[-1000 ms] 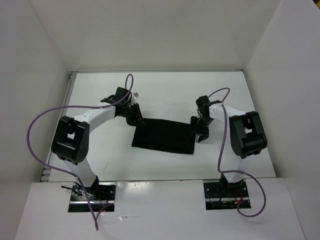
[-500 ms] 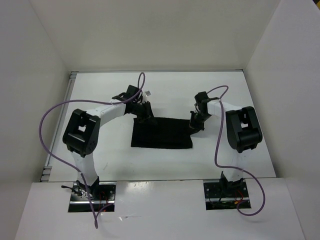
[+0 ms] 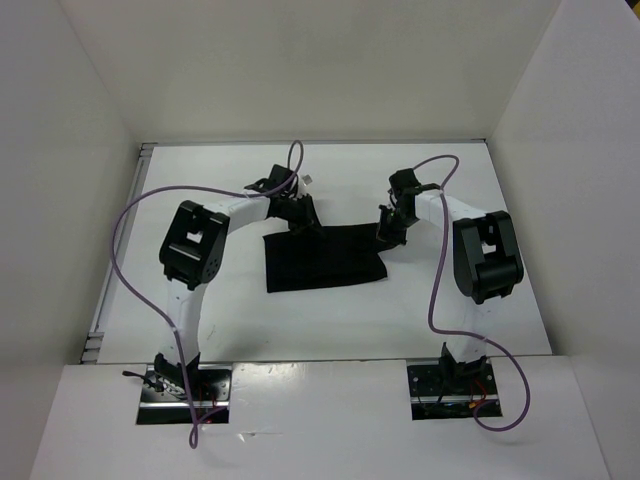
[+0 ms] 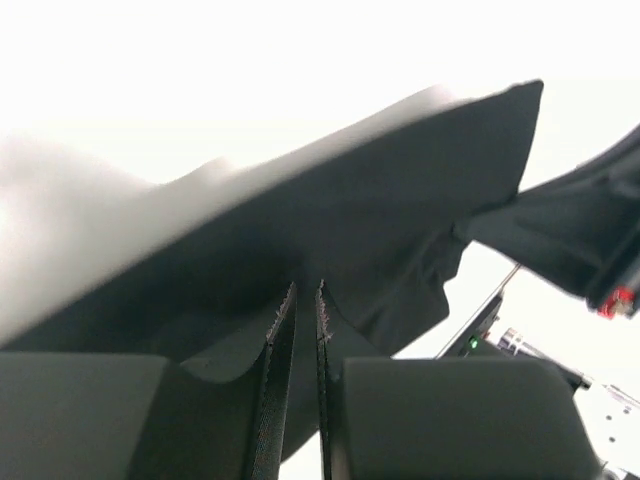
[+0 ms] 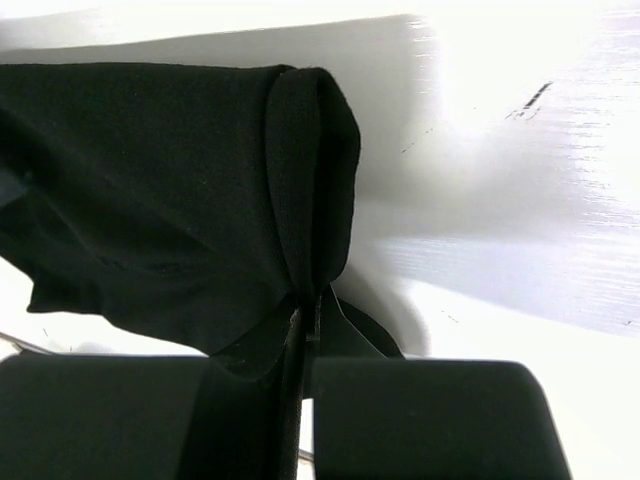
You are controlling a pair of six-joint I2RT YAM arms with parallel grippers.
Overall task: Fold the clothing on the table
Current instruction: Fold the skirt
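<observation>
Fabric garment (image 3: 325,262), plain black, likely limp and light; right corner toward rear of flat white table (image 3: 200,170) pinched by right gripper (image 3: 385,235).

White walls (image 3: 300,70) on three sides

Right gripper (image 3: 388,228): hung wide open over the right end of the garment (image 3: 322,262) a second ago. Jaws now pinched on that end's fold, and it sits farther from the bases.
Left gripper (image 3: 300,214): shifted right along the far edge, elbow swung inward.
Garment: far right corner drawn up. Outline still a wide, roughly rectangular patch.
</observation>
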